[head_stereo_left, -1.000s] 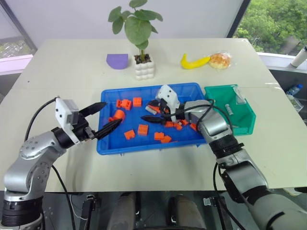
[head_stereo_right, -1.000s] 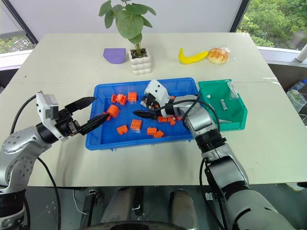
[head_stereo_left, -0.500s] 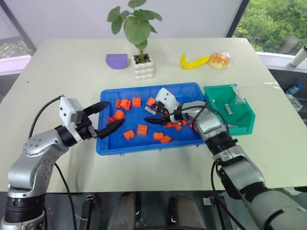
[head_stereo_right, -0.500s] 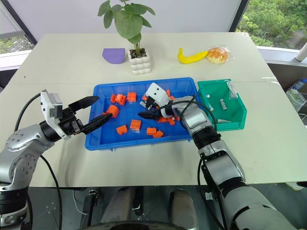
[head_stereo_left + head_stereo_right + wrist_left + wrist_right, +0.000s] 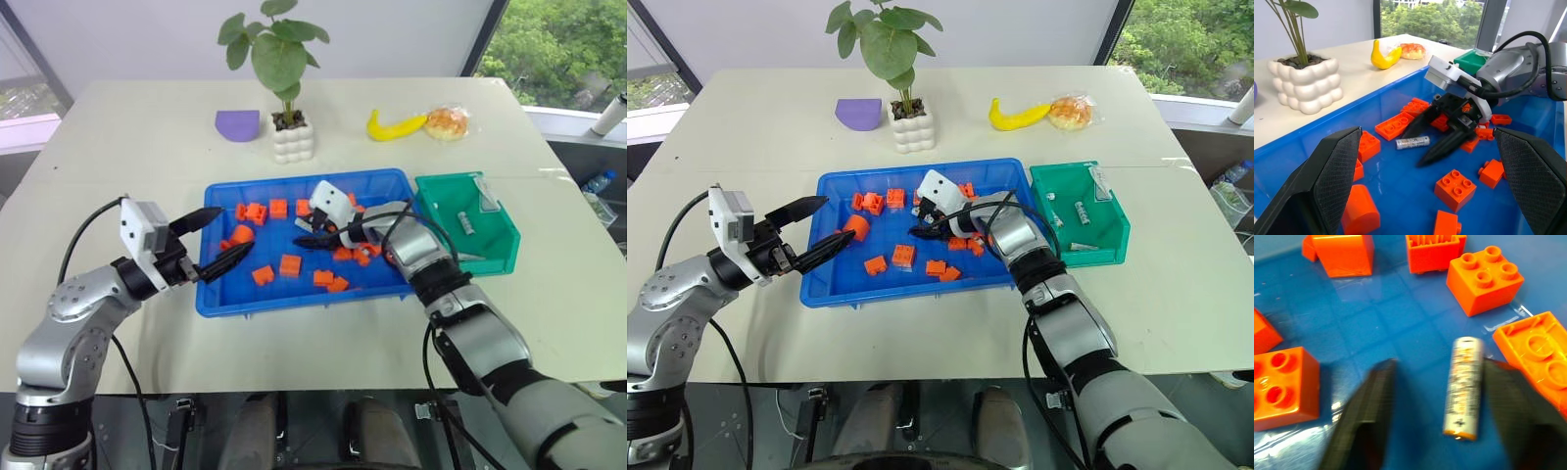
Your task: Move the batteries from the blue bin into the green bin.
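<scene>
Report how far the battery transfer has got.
Done: a few batteries already lie in the green bin. In hand: the right gripper is down in the blue bin, its fingers either side of one battery lying flat among orange blocks, not yet clamped or lifted. The left gripper hovers open over the bin's edge. Left: grasp, carry, drop.

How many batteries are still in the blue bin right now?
1 visible: a battery lying on the floor of the blue bin, between the open fingers of the right gripper, not yet gripped. More may be hidden under the orange blocks or the arm.
</scene>
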Controlling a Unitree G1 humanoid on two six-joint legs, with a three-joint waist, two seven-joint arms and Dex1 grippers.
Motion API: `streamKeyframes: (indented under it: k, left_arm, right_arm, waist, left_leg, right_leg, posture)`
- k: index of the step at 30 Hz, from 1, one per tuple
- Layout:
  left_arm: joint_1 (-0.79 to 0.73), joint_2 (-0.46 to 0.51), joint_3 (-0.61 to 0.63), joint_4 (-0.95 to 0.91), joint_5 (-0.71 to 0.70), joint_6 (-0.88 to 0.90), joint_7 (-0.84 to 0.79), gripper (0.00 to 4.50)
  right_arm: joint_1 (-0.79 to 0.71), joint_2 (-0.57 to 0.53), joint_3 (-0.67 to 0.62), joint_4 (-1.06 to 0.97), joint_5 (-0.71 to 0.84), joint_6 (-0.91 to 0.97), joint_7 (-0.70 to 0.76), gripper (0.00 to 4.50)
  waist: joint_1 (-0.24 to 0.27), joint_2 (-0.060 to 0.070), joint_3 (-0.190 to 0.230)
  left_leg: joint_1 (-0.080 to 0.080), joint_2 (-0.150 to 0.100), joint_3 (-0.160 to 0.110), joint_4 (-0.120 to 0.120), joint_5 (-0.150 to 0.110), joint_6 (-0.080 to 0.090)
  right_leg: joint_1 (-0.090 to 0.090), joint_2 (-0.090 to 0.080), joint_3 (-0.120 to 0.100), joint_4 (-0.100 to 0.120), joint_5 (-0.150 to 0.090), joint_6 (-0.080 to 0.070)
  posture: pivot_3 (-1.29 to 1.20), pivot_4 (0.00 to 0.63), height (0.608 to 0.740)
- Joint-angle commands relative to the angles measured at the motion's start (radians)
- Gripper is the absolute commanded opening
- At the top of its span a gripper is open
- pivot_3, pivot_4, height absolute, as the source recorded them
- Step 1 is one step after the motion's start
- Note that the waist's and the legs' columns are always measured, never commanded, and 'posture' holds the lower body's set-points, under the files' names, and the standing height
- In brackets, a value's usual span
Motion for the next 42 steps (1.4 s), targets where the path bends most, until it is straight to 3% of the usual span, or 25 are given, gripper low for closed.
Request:
streamKeyframes:
  k: [1,3,14,22,31,36,42]
  left_arm:
    - [0.001,0.008,0.021,-0.032,-0.008,-0.018,-0.001,4.50]
    - [0.003,0.010,0.022,-0.035,-0.010,-0.016,-0.002,4.50]
    - [-0.027,0.013,-0.003,-0.023,-0.024,-0.014,-0.035,4.50]
    - [-0.246,-0.049,-0.109,0.214,0.050,-0.104,-0.122,4.50]
    - [-0.467,-0.182,-0.189,0.540,0.135,-0.255,-0.224,4.50]
    - [-0.519,-0.205,-0.206,0.622,0.148,-0.280,-0.286,4.50]
    - [-0.542,-0.202,-0.230,0.651,0.162,-0.260,-0.352,4.50]
  right_arm:
    - [-0.010,0.002,-0.005,0.003,-0.008,0.003,0.004,0.89]
    - [-0.007,0.001,-0.004,-0.004,-0.008,0.005,0.007,0.12]
    - [-0.012,-0.024,-0.088,-0.141,0.047,0.077,-0.027,0.13]
    - [-0.044,-0.195,-0.247,-0.398,0.123,0.260,-0.053,0.13]
    - [0.156,-0.442,-0.461,-0.630,0.156,0.438,-0.161,0.13]
    - [0.285,-0.482,-0.543,-0.728,0.187,0.495,-0.218,0.13]
    - [0.369,-0.477,-0.557,-0.804,0.215,0.542,-0.272,0.13]
  waist:
    - [0.001,0.000,0.000]
    - [0.001,0.000,0.000]
    - [0.002,0.000,0.000]
    - [0.007,0.000,0.000]
    - [0.009,0.000,0.000]
    - [0.004,0.000,0.000]
    - [0.007,0.000,0.000]
  left_leg:
    - [0.000,0.000,0.000,0.000,0.000,0.000]
    - [0.000,0.000,0.000,0.000,0.000,0.000]
    - [0.000,0.000,0.000,0.000,0.000,0.000]
    - [0.000,-0.001,0.000,0.000,0.000,0.000]
    - [0.000,-0.001,0.001,0.000,0.000,0.000]
    - [0.000,-0.001,0.002,-0.001,0.000,0.000]
    - [0.000,-0.001,0.002,0.000,0.000,0.000]
  right_leg:
    - [0.000,0.000,0.000,0.000,0.000,0.000]
    - [0.000,0.000,0.000,0.000,0.000,0.000]
    - [0.000,0.000,0.000,0.000,0.000,0.000]
    - [0.000,-0.001,0.000,0.000,0.000,0.000]
    - [0.000,-0.001,0.000,0.000,0.000,0.000]
    - [0.000,-0.001,0.000,-0.001,0.000,0.000]
    - [0.000,-0.001,0.000,0.000,0.000,0.000]
  posture:
    - [0.00,0.150,0.739]
    - [0.00,0.150,0.739]
    - [0.00,0.150,0.739]
    - [0.00,0.150,0.739]
    - [0.00,0.150,0.739]
    - [0.00,0.150,0.739]
    - [0.00,0.150,0.739]
